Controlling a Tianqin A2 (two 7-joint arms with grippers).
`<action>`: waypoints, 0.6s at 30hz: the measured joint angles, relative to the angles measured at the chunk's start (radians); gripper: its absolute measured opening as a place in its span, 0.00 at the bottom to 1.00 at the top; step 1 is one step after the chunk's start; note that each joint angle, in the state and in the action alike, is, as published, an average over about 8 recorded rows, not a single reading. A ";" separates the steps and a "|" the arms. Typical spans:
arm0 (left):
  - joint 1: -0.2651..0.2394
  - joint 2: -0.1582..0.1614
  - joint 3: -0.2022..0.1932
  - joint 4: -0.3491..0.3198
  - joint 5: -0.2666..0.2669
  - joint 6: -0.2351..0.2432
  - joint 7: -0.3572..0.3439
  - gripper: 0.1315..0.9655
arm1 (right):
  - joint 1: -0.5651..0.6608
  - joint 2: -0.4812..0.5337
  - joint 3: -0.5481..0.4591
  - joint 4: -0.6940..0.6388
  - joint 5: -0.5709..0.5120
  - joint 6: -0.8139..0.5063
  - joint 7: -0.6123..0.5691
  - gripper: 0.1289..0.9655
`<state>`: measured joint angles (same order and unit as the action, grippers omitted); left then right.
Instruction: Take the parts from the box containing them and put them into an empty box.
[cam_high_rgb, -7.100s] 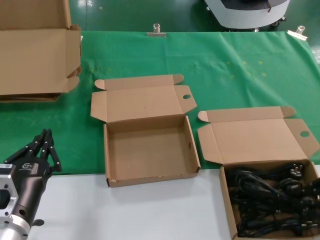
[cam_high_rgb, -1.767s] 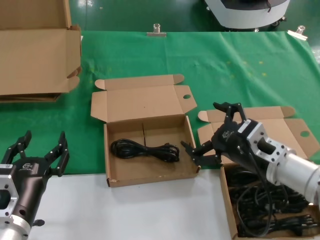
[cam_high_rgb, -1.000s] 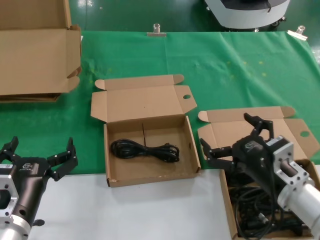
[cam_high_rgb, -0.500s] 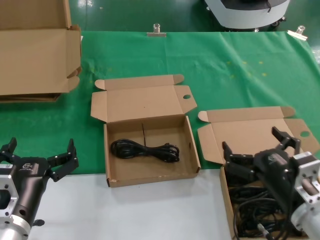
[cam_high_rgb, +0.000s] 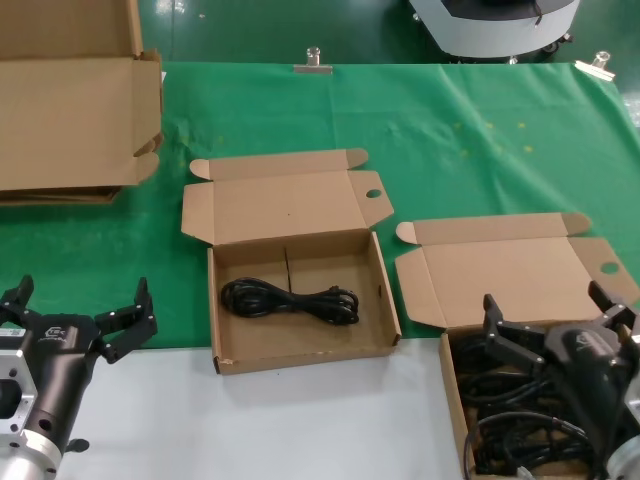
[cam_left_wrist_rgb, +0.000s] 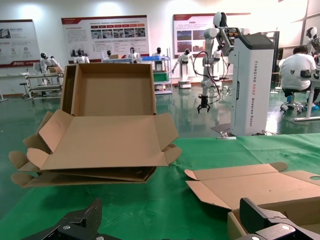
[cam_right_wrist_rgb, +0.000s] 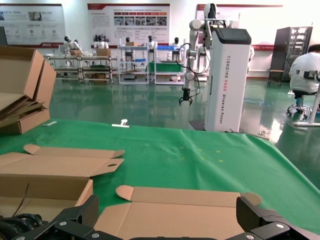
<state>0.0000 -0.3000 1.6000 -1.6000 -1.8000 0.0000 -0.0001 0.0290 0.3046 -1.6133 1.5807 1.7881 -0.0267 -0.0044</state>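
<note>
Clearly a retreating step: at lower right of the head view the box of cords (cam_high_rgb: 452, 400) sits under the right gripper (cam_high_rgb: 555, 330), fingers spread wide, holding nothing. Centre, the second box (cam_high_rgb: 300, 355) holds one cord (cam_high_rgb: 288, 299). Next calls for keeping both grippers still and open. Left gripper (cam_high_rgb: 78, 310), lower left, waits open. Upper left, a big carton (cam_high_rgb: 70, 120).

I see even, bright overhead light with soft, faint shadows. My head view is sharp; the green cloth-covered table (cam_high_rgb: 480, 130) shows no glare. Wrist views blur slightly at their nearest edges.
</note>
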 joint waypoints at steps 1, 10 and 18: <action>0.000 0.000 0.000 0.000 0.000 0.000 0.000 1.00 | -0.001 0.000 0.000 0.000 0.000 0.001 0.000 1.00; 0.000 0.000 0.000 0.000 0.000 0.000 0.000 1.00 | -0.002 0.000 0.001 0.001 0.001 0.001 0.000 1.00; 0.000 0.000 0.000 0.000 0.000 0.000 0.000 1.00 | -0.002 0.000 0.001 0.001 0.001 0.001 0.000 1.00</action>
<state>0.0000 -0.3000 1.6000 -1.6000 -1.8000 0.0000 -0.0001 0.0275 0.3044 -1.6126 1.5818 1.7887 -0.0253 -0.0042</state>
